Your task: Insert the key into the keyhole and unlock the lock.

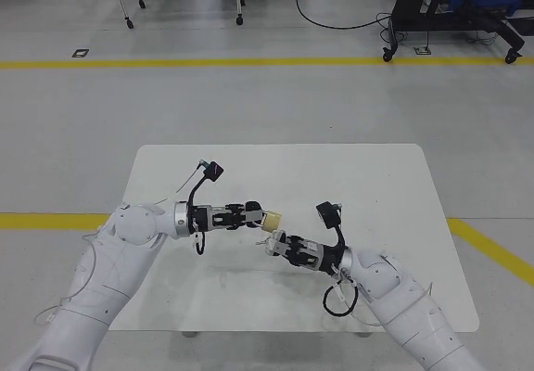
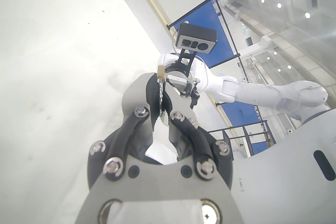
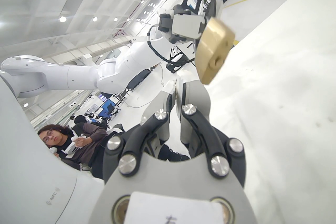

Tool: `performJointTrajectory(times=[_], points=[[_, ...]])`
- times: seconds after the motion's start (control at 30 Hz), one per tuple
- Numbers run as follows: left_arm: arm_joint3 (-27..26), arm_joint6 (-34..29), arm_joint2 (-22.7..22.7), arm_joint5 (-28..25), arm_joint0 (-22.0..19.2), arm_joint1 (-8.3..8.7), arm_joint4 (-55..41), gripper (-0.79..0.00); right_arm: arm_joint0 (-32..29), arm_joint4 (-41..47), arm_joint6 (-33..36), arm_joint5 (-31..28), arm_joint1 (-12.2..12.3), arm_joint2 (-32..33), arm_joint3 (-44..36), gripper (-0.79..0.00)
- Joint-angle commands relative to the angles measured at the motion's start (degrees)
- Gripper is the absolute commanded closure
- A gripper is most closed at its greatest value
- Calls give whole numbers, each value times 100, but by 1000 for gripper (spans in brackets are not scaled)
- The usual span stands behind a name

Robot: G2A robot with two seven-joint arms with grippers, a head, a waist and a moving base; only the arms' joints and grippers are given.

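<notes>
A brass padlock (image 1: 272,221) hangs above the middle of the white table (image 1: 378,176), with my left gripper (image 1: 260,219) shut on it. In the left wrist view the fingers (image 2: 140,93) clamp the lock's metal part (image 2: 160,95), and a strip of brass (image 2: 160,72) shows past them. In the right wrist view the lock (image 3: 214,50) faces me with its keyhole (image 3: 217,61) toward my right gripper (image 3: 176,93). That gripper is shut on the key (image 3: 175,88), a thin sliver between its pads, a short way below the lock and apart from it. In the top view the right gripper (image 1: 274,245) sits just in front of the lock.
Both arms meet over the table's centre, elbows toward the near edge. Yellow floor lines (image 1: 248,63) run behind and beside the table. A wheeled cart (image 1: 452,28) stands far back right.
</notes>
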Motion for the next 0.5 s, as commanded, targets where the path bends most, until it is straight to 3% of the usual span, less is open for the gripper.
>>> performJointTrajectory(times=[0.0, 0.23, 0.47], points=[[-45, 182, -10, 22, 40, 7, 125, 0, -6, 80, 119, -71, 4, -21, -1, 0], [-174, 463, -155, 64, 152, 57, 166, 0, -44, 1080, 725, -443, 117, 122, -2, 0], [-216, 236, -255, 90, 213, 96, -286, 0, -91, 2707, 670, -443, 126, 385, 131, 0]])
